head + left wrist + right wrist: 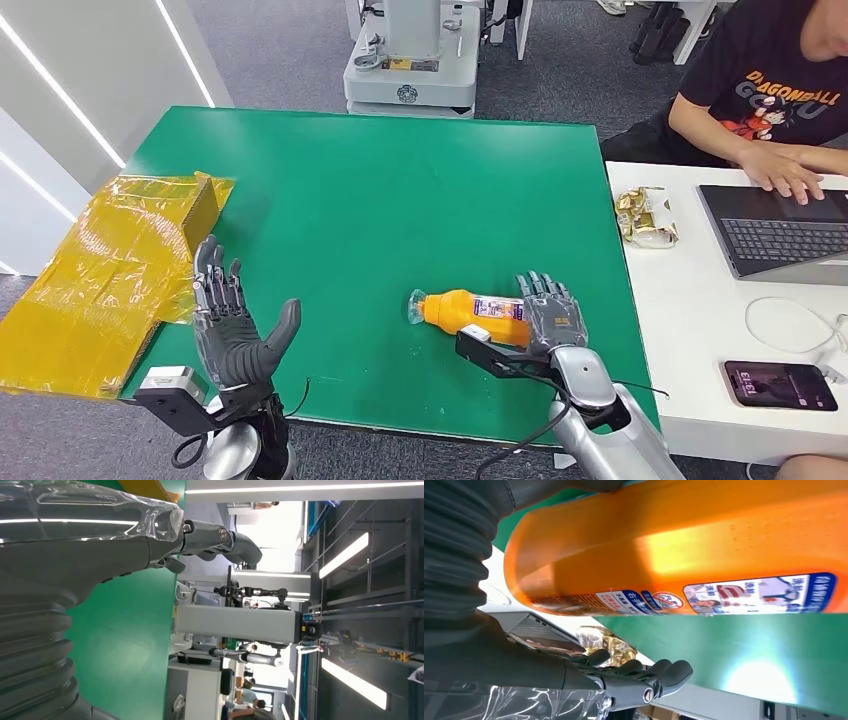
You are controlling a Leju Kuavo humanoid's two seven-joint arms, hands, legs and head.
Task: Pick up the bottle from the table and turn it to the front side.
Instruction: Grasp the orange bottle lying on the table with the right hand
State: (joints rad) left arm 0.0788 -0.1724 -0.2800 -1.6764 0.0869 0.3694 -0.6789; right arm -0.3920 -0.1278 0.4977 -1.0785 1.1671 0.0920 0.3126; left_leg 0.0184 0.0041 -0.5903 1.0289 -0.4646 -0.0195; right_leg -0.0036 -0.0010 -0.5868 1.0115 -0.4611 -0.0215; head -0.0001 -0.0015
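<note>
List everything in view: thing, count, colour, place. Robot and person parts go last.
table: one, green, centre.
bottle: one, orange with a clear cap, lying on its side on the green table, by the right hand.
plastic-wrapped box: one, yellow, at the green table's left edge.
side table: one, white, to the right.
laptop: one, dark, on the white table.
snack packet: one, gold, white table.
phone: one, dark, white table.
person's hand: one, on the laptop.
left hand: open, raised over the table's near left.
right hand: open, at the bottle's base, not gripping.

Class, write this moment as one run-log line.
bottle: lying on green table | right hand: at bottle's base, grip unclear | left hand: open, raised, empty
</note>
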